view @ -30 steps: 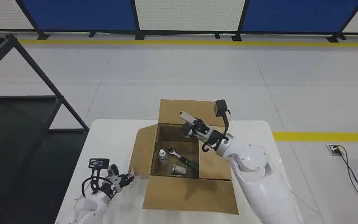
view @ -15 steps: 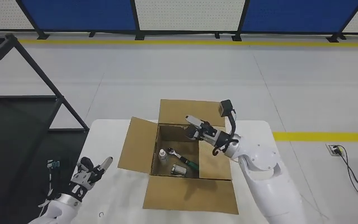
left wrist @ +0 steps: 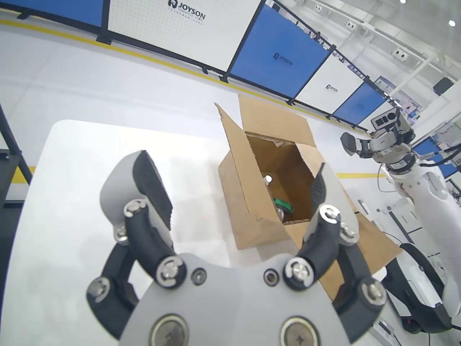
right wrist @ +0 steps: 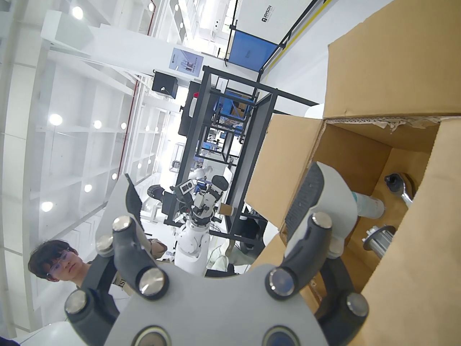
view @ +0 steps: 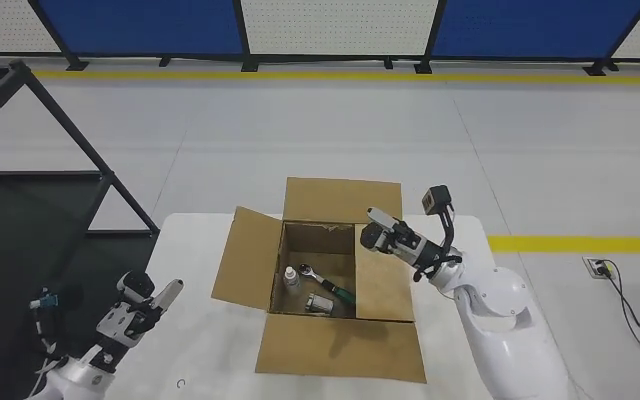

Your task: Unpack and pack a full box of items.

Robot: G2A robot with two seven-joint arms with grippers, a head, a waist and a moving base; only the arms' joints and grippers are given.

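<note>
The box [view: 340, 350] sits in the middle of the tabletop [view: 200, 340] with three flaps folded outward and the right-hand one folded inward. I take the outward folds as the way to keep most of the opening free, so things can be lifted straight out. My right gripper [view: 372, 227] hangs just above the right-hand flap, at the far corner of the opening. It is spread wide with nothing between its fingers, which I judge a ready stance for reaching down inside. My left gripper [view: 152, 290] is spread and empty too, held by the tabletop's left edge, well apart from the box. I guess that keeps it out of the other arm's way.

The contents lie on the box floor, close together toward the left wall:
- A small white bottle [view: 290, 274] is nearest that wall.
- A wrench [view: 325, 281] with a green handle lies slantwise beside it.
- A short silvery metal cylinder [view: 320, 304] lies on the near side.

Counted up, that is one box with three flaps open and one folded in, and three things that I can see inside — one bottle, one wrench, one cylinder. Both of my grippers are empty. By my reckoning the unpacking has hardly begun.
</note>
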